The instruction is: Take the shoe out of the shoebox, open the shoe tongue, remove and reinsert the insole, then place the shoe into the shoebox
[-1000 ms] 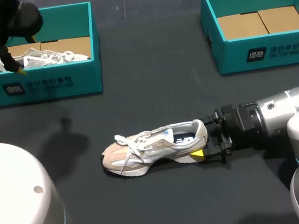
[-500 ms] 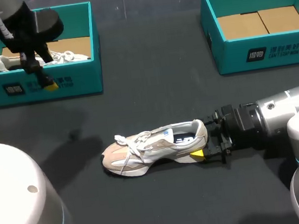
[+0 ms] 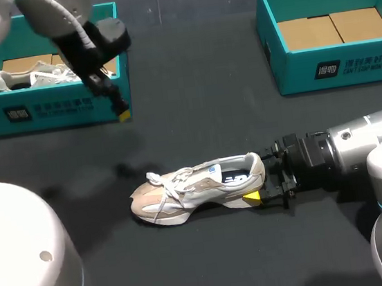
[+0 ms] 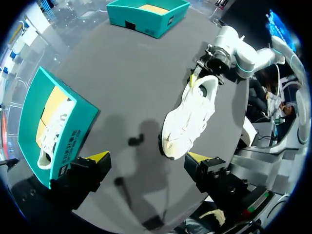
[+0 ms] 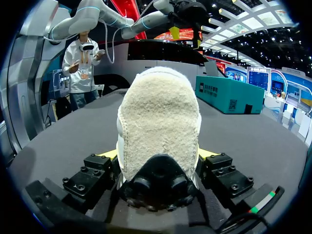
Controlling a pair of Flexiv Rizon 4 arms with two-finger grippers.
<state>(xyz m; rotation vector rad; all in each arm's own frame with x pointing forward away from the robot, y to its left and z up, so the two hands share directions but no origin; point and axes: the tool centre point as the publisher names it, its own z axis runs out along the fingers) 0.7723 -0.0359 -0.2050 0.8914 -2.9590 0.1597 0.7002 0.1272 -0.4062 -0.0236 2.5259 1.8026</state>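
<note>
Sneaker [image 3: 196, 187] stands on its sole mid-table, toe pointing left, its heel clenched between the yellow-tipped fingers of the right gripper [image 3: 261, 176]. The left gripper [image 4: 148, 158] hangs over the table beside the left shoebox [image 3: 54, 109], fingers spread wide and grasping nothing. A second sneaker [image 3: 29, 78] lies inside that box. The right shoebox [image 3: 338, 65] stands well apart.

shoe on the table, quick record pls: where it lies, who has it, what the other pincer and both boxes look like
shoe: upright on its sole on the table, outside both boxes
right pincer: shut on the shoe's heel, one finger each side
left pincer: open, empty, above the table near the left shoebox
left shoebox: holds a second shoe
right shoebox: no shoe visible inside
</note>
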